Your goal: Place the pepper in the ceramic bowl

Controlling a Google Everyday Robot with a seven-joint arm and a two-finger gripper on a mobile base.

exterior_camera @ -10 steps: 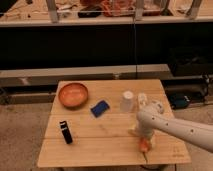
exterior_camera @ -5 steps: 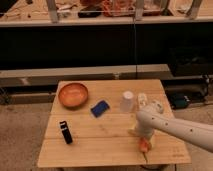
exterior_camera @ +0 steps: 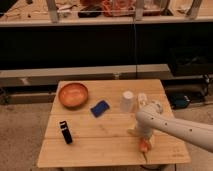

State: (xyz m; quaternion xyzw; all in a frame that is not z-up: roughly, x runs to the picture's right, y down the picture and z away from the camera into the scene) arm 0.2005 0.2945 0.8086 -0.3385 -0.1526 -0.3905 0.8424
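Observation:
The pepper (exterior_camera: 144, 145) is a small orange item near the front right edge of the wooden table (exterior_camera: 100, 150). My gripper (exterior_camera: 142, 136) is right above it at the end of the white arm (exterior_camera: 175, 127), which comes in from the right, and it hides the pepper's top. The ceramic bowl (exterior_camera: 73, 94) is round, orange-brown and empty. It sits at the table's far left corner, well away from the gripper.
A blue rectangular block (exterior_camera: 99, 108) lies right of the bowl. A white translucent cup (exterior_camera: 127, 101) stands behind my arm, with a small white item (exterior_camera: 142, 98) beside it. A black object (exterior_camera: 65, 132) stands at the front left. Dark shelving runs behind the table.

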